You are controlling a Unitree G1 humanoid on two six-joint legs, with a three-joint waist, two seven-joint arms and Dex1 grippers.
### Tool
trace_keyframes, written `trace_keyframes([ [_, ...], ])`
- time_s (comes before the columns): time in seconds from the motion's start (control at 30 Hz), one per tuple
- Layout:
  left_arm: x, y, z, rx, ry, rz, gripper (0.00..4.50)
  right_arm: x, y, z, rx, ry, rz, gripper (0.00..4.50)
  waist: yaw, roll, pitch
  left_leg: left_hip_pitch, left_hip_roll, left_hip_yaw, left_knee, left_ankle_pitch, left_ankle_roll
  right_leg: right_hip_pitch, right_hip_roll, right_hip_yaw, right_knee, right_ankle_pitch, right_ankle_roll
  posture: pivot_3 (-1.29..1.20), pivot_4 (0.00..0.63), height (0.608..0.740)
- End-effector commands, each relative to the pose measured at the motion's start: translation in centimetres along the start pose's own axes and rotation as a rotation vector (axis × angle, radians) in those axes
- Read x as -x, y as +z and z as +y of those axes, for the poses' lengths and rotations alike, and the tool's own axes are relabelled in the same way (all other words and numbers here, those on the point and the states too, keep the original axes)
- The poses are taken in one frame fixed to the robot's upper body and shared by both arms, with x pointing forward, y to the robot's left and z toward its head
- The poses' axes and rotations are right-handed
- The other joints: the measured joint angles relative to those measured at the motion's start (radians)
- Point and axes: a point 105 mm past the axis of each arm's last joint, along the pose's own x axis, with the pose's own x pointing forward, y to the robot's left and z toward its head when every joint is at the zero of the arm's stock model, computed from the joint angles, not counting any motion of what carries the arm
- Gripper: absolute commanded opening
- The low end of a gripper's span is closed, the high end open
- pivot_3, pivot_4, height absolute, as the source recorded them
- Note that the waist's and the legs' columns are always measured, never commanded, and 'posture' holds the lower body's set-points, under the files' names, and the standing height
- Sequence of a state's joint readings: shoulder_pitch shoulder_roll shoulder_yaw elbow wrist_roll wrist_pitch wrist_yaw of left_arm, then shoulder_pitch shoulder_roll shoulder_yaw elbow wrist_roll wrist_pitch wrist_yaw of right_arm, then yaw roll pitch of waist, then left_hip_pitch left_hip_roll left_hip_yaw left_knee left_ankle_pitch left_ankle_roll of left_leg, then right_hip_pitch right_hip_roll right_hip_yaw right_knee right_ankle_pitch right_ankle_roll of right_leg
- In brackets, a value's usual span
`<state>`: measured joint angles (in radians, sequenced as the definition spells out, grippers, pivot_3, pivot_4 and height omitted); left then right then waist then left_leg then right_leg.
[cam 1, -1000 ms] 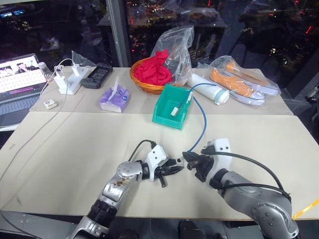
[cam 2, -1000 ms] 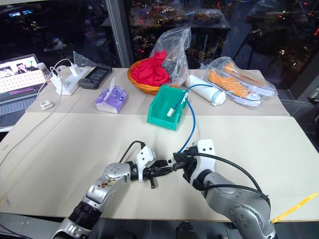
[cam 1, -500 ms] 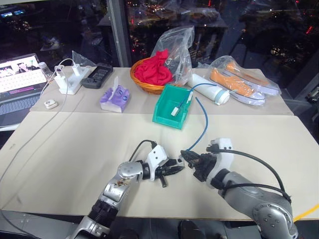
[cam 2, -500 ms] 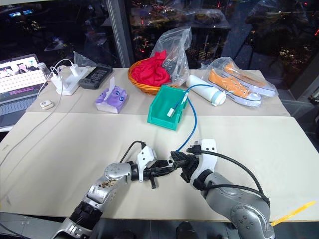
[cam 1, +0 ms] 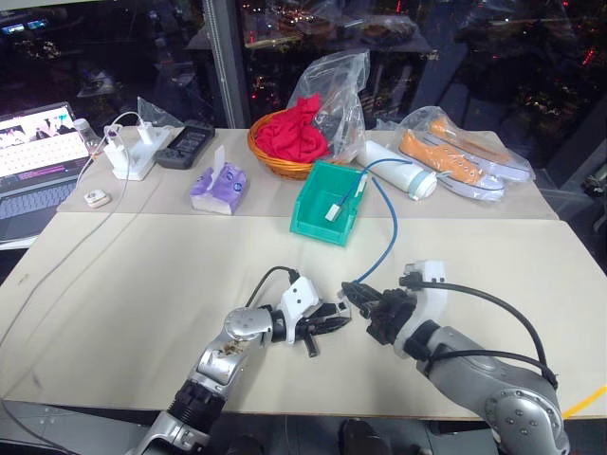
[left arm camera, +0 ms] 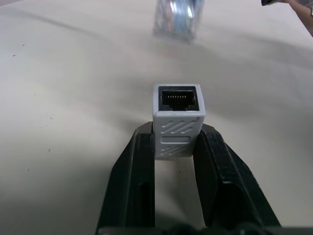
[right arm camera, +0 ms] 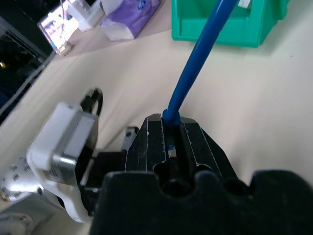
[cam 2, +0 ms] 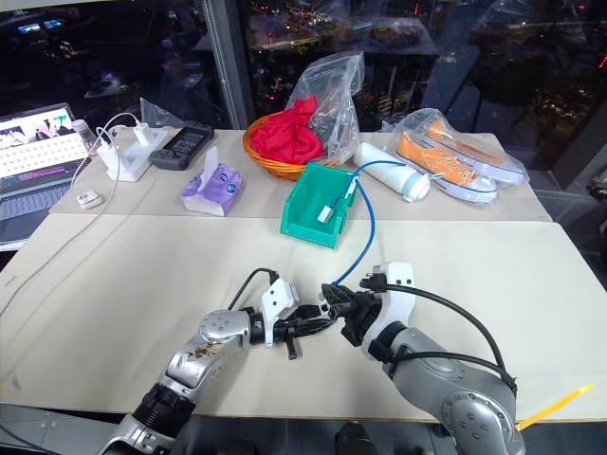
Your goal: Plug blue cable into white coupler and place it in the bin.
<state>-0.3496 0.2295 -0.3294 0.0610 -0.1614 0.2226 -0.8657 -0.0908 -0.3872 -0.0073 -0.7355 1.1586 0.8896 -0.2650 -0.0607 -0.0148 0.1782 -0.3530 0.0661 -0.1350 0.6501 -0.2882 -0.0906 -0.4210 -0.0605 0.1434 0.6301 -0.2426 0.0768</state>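
The left gripper [left arm camera: 173, 147] clamps the small white ridged plastic coupler [left arm camera: 176, 120], socket facing outward, while the right gripper [right arm camera: 168, 139], just beside it, pinches the thin blue round cable [cam 1: 384, 242], plug apparently hidden between its fingers, so mating needs aligning plug with socket.

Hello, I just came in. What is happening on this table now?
The robot is joining a cable to a coupler. Its left gripper holds the white coupler, socket empty and facing outward. Its right gripper is shut on the blue cable near its end, close by. The cable's far end lies in the teal bin.
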Motion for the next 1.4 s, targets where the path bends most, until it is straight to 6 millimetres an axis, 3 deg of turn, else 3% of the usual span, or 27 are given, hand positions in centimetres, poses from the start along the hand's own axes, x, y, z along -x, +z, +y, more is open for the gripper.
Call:
trace_keyframes([
  [0.03, -0.2, 0.1, -0.3, 0.001, -0.014, -0.007, 0.63, 0.2, -0.3, 0.2, 0.025, 0.011, 0.016, 0.00, 0.000, 0.000, 0.000, 0.000, 0.000, 0.000, 0.000, 0.000, 0.000, 0.000, 0.000, 0.000, 0.000, 0.000, 0.000, 0.00, 0.150, 0.722],
  [0.7, -0.1, 0.1, -0.4, 0.000, -0.017, -0.008, 0.63, -0.1, -1.2, -0.8, 0.098, -0.051, 0.070, 0.00, 0.000, 0.000, 0.000, 0.000, 0.000, 0.000, 0.000, 0.000, 0.000, 0.000, 0.000, 0.000, 0.000, 0.000, 0.000, 0.00, 0.150, 0.722],
  [1.23, 0.0, 0.2, -0.3, 0.001, -0.018, -0.008, 0.63, -0.2, -1.8, -1.4, 0.455, -0.111, 0.162, 0.00, 0.000, 0.001, -0.002, 0.000, 0.000, 0.000, 0.000, 0.000, 0.000, 0.000, 0.000, 0.000, 0.000, 0.000, 0.000, 0.00, 0.150, 0.722],
  [1.4, 0.1, 0.4, -0.2, 0.002, -0.021, -0.010, 0.63, 0.0, -3.6, -2.2, 0.508, -0.144, 0.229, 0.00, 0.000, 0.001, -0.005, 0.000, 0.000, 0.000, 0.000, 0.000, 0.000, 0.000, 0.000, 0.000, 0.000, 0.000, 0.000, 0.00, 0.150, 0.722],
])
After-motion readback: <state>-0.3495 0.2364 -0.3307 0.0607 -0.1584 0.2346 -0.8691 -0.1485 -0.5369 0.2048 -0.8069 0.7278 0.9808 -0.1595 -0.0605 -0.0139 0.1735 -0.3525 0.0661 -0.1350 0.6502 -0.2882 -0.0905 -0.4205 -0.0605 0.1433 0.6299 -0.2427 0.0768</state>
